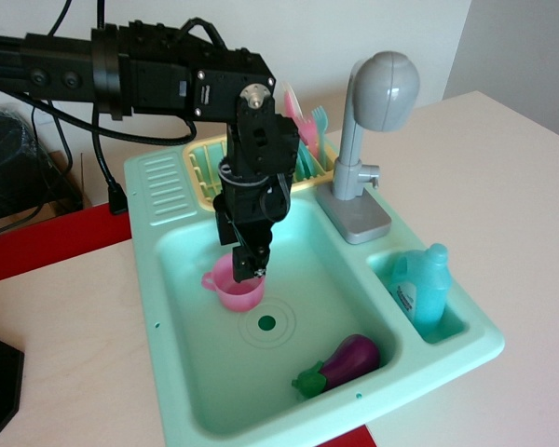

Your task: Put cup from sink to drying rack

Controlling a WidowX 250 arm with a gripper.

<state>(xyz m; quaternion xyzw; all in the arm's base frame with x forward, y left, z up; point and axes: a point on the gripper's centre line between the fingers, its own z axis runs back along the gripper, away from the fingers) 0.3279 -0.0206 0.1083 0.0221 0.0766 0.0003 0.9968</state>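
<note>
The pink translucent cup (235, 291) stands upright in the mint-green sink (196, 372), left of the round drain mark, with its small handle pointing left. My black gripper (248, 270) reaches straight down from above. Its fingertips are at the cup's far rim, and the jaws stand close together on the rim wall. The pale yellow drying rack (205, 172) sits at the back of the sink unit, mostly hidden behind my arm. It holds a pink plate and turquoise cutlery.
A purple eggplant (345, 363) lies in the basin's front right corner. A grey faucet (368, 130) rises at the back right. A turquoise bottle (424, 289) stands in the small side compartment. Red cloth lies to the left of the sink.
</note>
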